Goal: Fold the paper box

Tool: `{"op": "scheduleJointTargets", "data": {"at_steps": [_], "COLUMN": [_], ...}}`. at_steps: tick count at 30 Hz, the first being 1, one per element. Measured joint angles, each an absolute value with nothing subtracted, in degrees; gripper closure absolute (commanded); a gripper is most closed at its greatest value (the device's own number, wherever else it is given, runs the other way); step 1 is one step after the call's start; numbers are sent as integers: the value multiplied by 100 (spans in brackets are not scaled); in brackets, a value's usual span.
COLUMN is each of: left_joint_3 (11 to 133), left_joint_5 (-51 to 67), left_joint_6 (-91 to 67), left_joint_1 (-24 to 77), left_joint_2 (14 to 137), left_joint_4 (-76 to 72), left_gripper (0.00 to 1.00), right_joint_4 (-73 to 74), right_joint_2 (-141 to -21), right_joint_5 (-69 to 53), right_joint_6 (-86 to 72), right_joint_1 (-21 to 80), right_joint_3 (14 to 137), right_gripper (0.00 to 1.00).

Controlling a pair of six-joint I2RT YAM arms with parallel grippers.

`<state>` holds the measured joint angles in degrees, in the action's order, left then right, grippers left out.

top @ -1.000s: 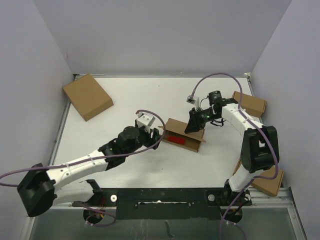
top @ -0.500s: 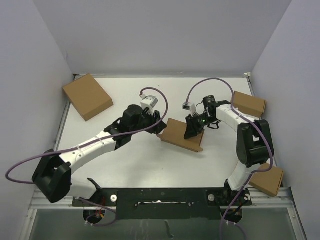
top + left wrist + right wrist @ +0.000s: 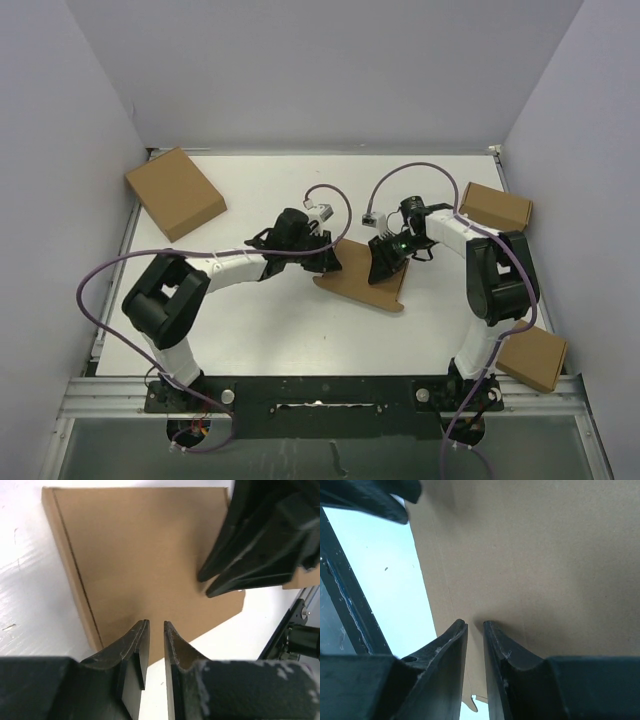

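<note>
**Item: paper box, fold near complete, closure unconfirmed**

Location: the paper box [image 3: 362,285] lay flat at the middle of the surface [image 3: 260,330], between the two arms.

Condition: it read as a thin, closed slab with the top panel down. One creased side wall showed along its edge in the left wrist view. No flap stood up.

Left pincer [image 3: 330,262]: narrow, nothing between its jaws, tips at the panel's near-left edge.

Right pincer [image 3: 385,262]: narrow, holding nothing, tips on or just above the top panel.

Judged done: walls raised, lid folded over.

Judged left: pressing the lid home and seating the tabs. Whether any tab was tucked could not be told.

Also present: three ready-made boxes [image 3: 175,192], well apart.
</note>
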<state>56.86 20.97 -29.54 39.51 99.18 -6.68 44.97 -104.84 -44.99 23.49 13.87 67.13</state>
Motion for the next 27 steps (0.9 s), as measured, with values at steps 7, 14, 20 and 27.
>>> {"op": "scheduleJointTargets", "data": {"at_steps": [7, 14, 20, 27], "left_joint_3": [5684, 5684, 5551, 4543], "left_joint_5": [2268, 2438, 2418, 2084], "left_joint_6": [-3234, -3260, -3179, -3083], "left_joint_1": [3688, 3618, 3573, 3223], "left_joint_2": [10350, 10363, 10178, 8991], "left_joint_4": [-668, -727, -965, -1977], "left_gripper": [81, 78, 68, 29], "right_joint_4": [4499, 4534, 4641, 4095], "right_joint_2": [-10486, -10488, -10215, -9371], "right_joint_5": [-4523, -4720, -5463, -5769], "right_joint_6": [2331, 2377, 2674, 2141], "right_joint_1": [1358, 1245, 770, -598], "right_joint_3": [6713, 6713, 6617, 6047], "right_gripper": [73, 65, 49, 35]}}
